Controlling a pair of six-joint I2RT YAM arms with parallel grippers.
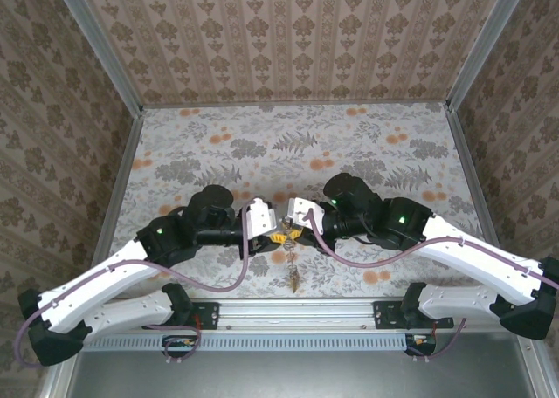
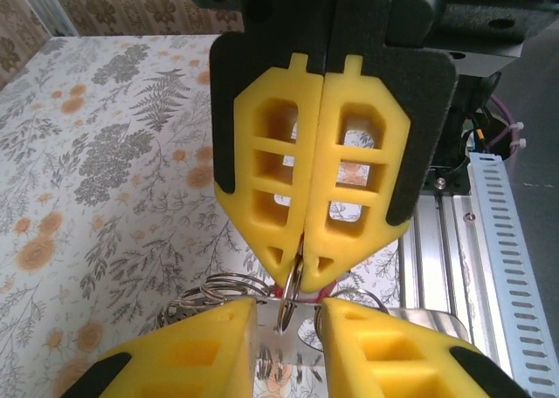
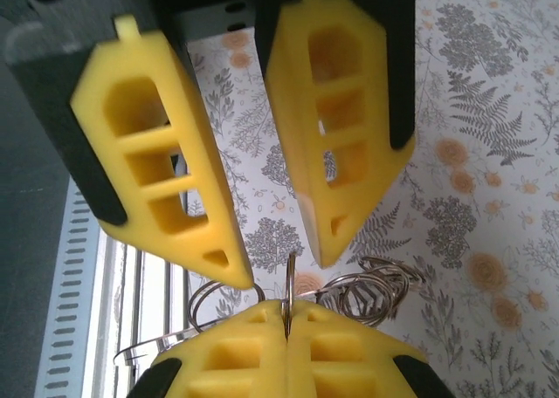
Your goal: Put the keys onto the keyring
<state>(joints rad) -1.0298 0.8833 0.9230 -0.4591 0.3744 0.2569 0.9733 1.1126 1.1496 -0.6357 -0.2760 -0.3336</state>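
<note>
Keyring, just one, is clamped edge-on in the right jaws; left jaws gape around it.

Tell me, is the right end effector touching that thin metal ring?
Touching. The right wrist view shows the ring standing edge-on, its lower part pinched between the shut fingers of the right end effector.

Soft, even light is falling from above. The left gripper is blurring close to the right wrist lens.
</note>
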